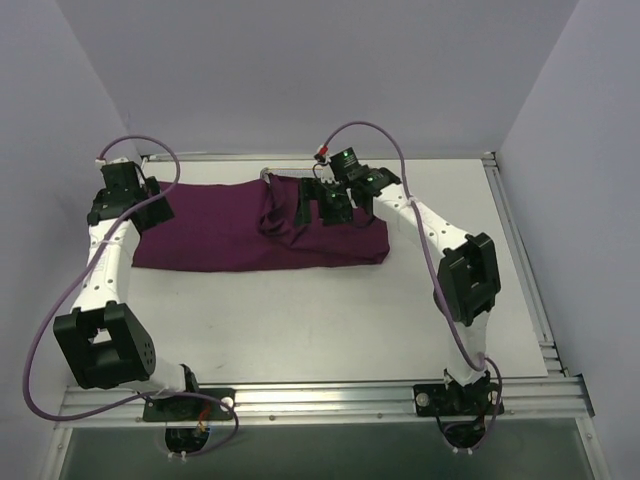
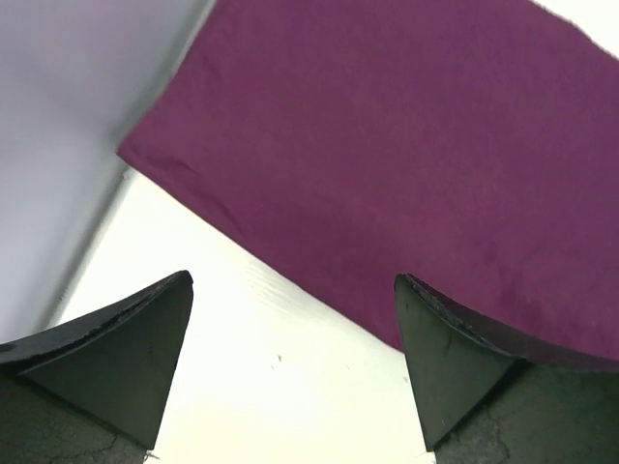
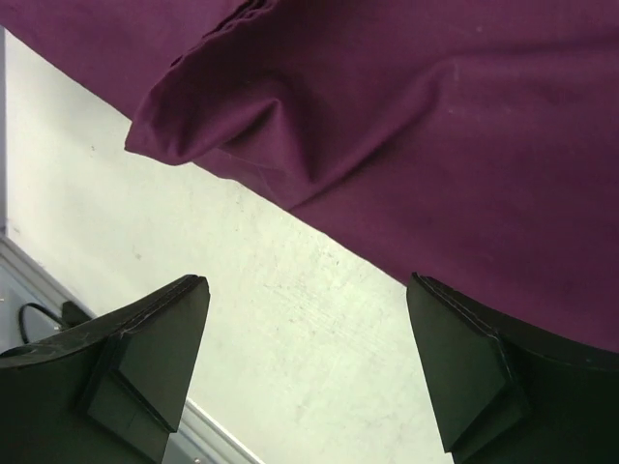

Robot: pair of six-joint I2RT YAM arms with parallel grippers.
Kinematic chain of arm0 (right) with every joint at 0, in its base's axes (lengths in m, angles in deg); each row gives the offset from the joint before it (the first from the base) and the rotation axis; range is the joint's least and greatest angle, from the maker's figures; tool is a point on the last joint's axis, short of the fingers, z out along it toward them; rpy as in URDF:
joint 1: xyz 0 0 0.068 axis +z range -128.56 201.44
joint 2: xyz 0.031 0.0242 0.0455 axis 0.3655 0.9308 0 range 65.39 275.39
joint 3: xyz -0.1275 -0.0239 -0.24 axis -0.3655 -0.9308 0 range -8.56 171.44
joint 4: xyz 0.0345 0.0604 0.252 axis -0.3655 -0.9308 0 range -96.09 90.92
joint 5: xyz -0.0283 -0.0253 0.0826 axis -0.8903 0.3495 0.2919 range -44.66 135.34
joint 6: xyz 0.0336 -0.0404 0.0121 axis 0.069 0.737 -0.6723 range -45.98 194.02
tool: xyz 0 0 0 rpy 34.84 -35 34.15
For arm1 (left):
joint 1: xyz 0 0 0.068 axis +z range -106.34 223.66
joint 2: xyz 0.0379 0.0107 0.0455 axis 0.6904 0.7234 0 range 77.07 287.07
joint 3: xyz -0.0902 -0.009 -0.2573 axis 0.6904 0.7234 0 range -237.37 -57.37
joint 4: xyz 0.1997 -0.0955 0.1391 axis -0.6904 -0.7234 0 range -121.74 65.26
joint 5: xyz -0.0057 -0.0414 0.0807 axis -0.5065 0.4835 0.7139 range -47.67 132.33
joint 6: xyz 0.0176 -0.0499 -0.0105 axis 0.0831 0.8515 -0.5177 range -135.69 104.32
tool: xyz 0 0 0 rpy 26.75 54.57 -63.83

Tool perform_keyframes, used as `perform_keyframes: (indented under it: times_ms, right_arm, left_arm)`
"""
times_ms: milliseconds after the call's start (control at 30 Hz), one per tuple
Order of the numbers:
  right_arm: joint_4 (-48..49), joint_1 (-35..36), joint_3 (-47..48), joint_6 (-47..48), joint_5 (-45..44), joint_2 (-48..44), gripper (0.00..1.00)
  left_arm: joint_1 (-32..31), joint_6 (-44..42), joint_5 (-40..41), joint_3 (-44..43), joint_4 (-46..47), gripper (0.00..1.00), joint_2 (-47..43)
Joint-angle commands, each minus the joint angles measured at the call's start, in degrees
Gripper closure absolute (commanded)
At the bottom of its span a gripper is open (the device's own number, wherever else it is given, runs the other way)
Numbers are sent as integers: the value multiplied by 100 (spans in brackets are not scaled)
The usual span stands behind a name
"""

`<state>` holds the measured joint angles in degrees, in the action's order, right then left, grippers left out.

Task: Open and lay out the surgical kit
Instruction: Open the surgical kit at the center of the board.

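Note:
The surgical kit's deep-purple cloth wrap (image 1: 230, 232) lies spread in a wide band across the far half of the table, bunched into folds near its middle (image 1: 280, 215). A bit of silver metal rim (image 1: 266, 174) peeks out at the cloth's far edge; the rest of the tray and the instruments are hidden. My left gripper (image 1: 152, 207) hovers at the cloth's left end, open and empty, with bare table between its fingers (image 2: 294, 278) and cloth (image 2: 406, 145) just beyond. My right gripper (image 1: 325, 205) is over the bunched middle, open and empty (image 3: 309, 280), beside a folded corner (image 3: 203, 126).
A metal rail (image 3: 58, 280) with a black cable runs along the table's near edge. Grey walls enclose the table on the left, back and right. An aluminium frame (image 1: 330, 395) carrying both arm bases borders the near edge.

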<state>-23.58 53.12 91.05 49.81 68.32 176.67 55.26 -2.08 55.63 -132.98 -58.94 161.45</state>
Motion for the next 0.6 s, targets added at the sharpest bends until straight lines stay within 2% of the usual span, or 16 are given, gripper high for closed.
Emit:
perform_keyframes:
  times_ms: [0,200,367,567]
  right_arm:
    - [197,162,401,451,-487,174,14]
    - [665,637,900,706,-725,656,16]
    - [454,1076,1648,1365,-979,1184,16]
    - [173,1262,2105,2016,-1911,1589,12]
  left_arm:
    - [-105,520,67,-50,-464,6,-167]
    - [-140,827,-424,458,-667,6,-439]
    - [-149,1161,-1057,907,-694,6,-791]
    - [-210,1285,-1611,1207,-377,6,-888]
